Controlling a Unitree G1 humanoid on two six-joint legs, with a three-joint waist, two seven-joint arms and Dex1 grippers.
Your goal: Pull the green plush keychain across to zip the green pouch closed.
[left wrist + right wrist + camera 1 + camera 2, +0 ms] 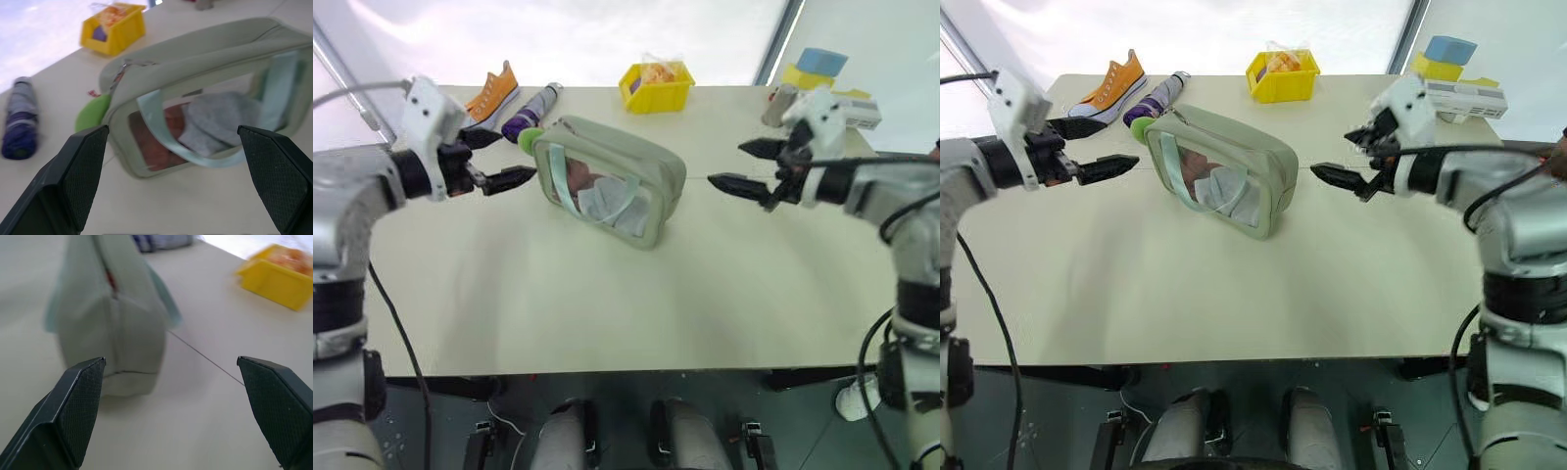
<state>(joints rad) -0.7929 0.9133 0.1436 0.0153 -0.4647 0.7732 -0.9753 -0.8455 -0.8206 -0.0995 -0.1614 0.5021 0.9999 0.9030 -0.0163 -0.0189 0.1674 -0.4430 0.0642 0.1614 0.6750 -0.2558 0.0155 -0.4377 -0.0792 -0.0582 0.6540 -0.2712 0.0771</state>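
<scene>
So the fuzzy lime-green plush keychain [530, 140] sits at the boxy sage-green fabric pouch's [610, 182] far-left end, right by the spread, empty left gripper [497, 160]; the right gripper [749, 167], also spread, is further off.

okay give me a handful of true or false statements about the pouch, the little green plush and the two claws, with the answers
1. The green pouch stands on the table between the two claws. True.
2. The left claw is clamped on the green plush keychain. False: its fingers are spread open and hold nothing, with the plush just beyond them.
3. The right claw is open and apart from the pouch. True.
4. The plush hangs at the pouch end nearest the right claw. False: it sits at the end facing the left claw.
5. The yellow bin lies behind the pouch, toward the far edge of the table. True.
</scene>
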